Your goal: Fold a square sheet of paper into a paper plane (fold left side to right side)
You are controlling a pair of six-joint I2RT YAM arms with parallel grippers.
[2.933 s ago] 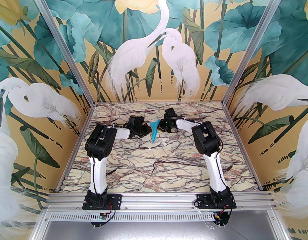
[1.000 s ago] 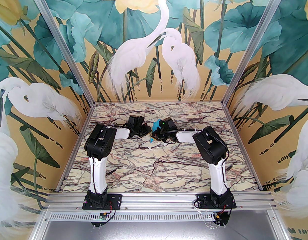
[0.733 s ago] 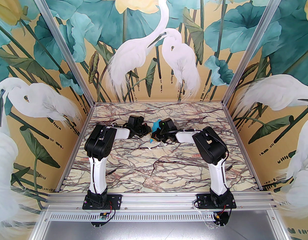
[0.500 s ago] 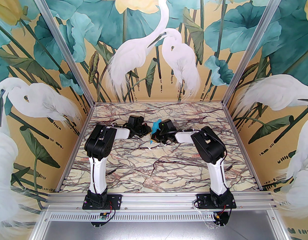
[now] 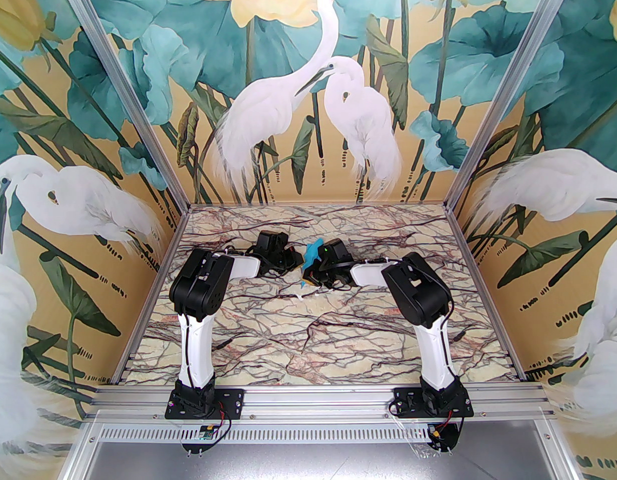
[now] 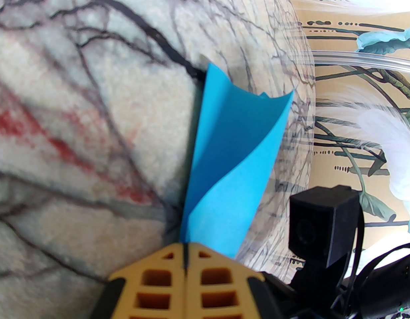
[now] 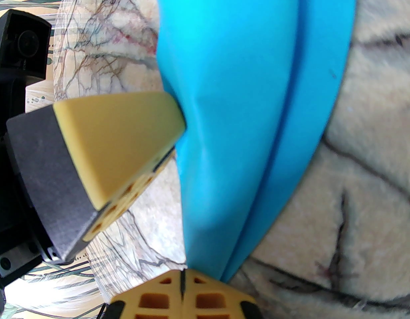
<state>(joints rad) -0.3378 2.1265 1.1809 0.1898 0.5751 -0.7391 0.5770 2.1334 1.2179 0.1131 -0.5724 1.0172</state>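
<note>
The square sheet of paper is folded into a slim cyan-blue paper plane (image 5: 313,254), resting on the marble table at mid-back with its fanned tail toward the back. My left gripper (image 5: 298,263) comes in from the left and my right gripper (image 5: 309,274) from the right, and both meet at the plane. In the left wrist view my left gripper (image 6: 185,249) is shut on the paper plane (image 6: 235,164), which rises from between the yellow pads. In the right wrist view my right gripper (image 7: 182,276) is shut on the paper plane (image 7: 245,111), and a left finger (image 7: 125,135) presses its side.
Small white scraps (image 5: 300,298) lie on the marble table (image 5: 308,338) just in front of the grippers. Mural walls and aluminium posts close in the back and both sides. The right wrist's black camera block (image 6: 321,221) sits close beside the plane.
Since the oldest frame the right wrist has swung and moved nearer, toward the plane's nose. Over the last second it edged slightly left. The left arm stayed still.
</note>
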